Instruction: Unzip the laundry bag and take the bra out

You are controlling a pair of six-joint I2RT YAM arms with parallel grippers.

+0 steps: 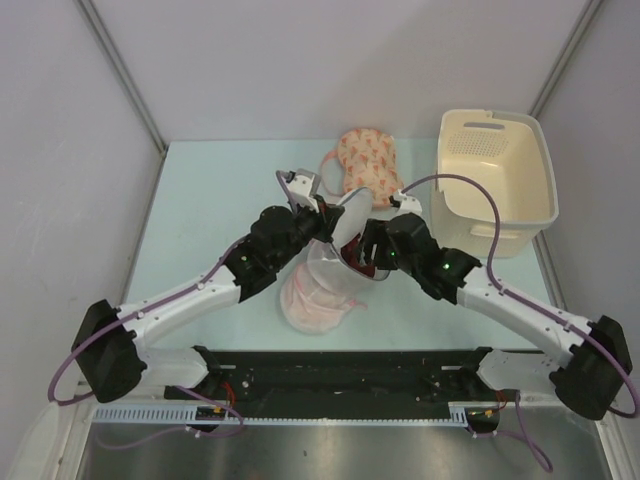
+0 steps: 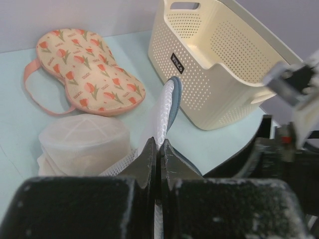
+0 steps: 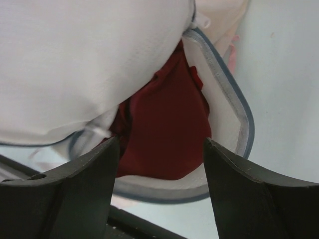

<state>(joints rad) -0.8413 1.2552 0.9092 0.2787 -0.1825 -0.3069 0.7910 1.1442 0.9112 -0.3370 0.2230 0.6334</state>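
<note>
The laundry bag (image 1: 338, 222), white mesh with a grey zip rim (image 3: 238, 102), stands open and lifted off the table's middle. My left gripper (image 2: 159, 142) is shut on the bag's upper flap (image 2: 165, 112), holding it up. Inside the opening lies the dark red bra (image 3: 164, 127), also showing under the flap in the top view (image 1: 357, 263). My right gripper (image 3: 162, 145) is open right at the bag's mouth, its fingers either side of the bra without pinching it. In the top view the right gripper (image 1: 366, 250) sits against the bag's right side.
A peach patterned eye mask with a pink strap lies behind the bag. A cream perforated basket (image 1: 497, 180) stands at the back right. A round mesh pouch with pink trim (image 1: 315, 297) rests in front of the bag, near the arms' bases.
</note>
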